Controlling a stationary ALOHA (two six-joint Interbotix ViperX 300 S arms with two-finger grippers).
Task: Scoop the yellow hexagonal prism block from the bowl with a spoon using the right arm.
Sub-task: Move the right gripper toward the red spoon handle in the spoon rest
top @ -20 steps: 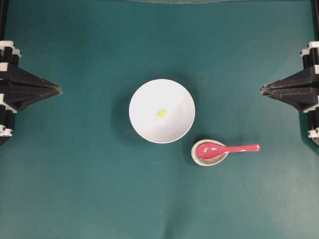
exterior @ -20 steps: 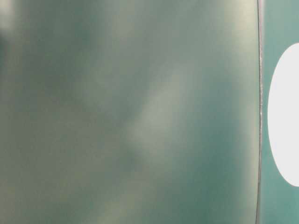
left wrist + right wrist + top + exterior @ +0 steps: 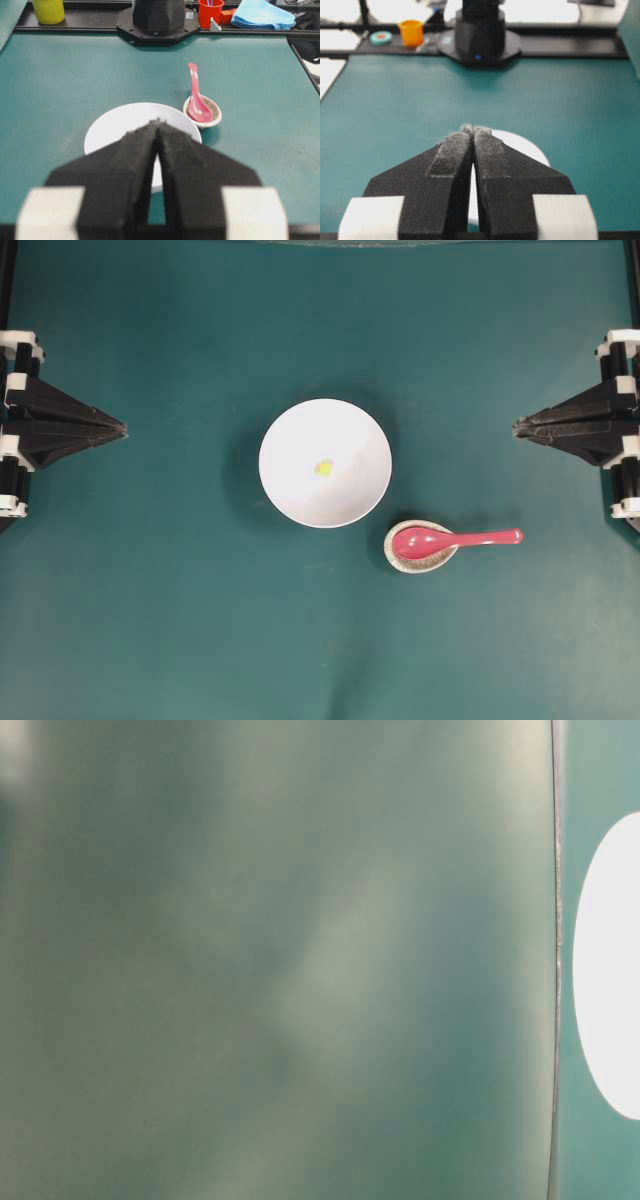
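Both end effectors (image 3: 518, 426) far from spoon (image 3: 455, 539)

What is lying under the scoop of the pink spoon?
The spoon rests with its scoop in a small speckled grey spoon rest; its handle sticks out over the table. The rest's inner floor is covered by the scoop.

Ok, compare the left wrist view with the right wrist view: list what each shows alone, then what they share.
Only the left wrist view shows the pink-red spoon, its scoop resting in the speckled spoon rest, and the shut left end effector. Only the right wrist view shows the shut right end effector and an orange cup. Both show the white bowl and the teal table.
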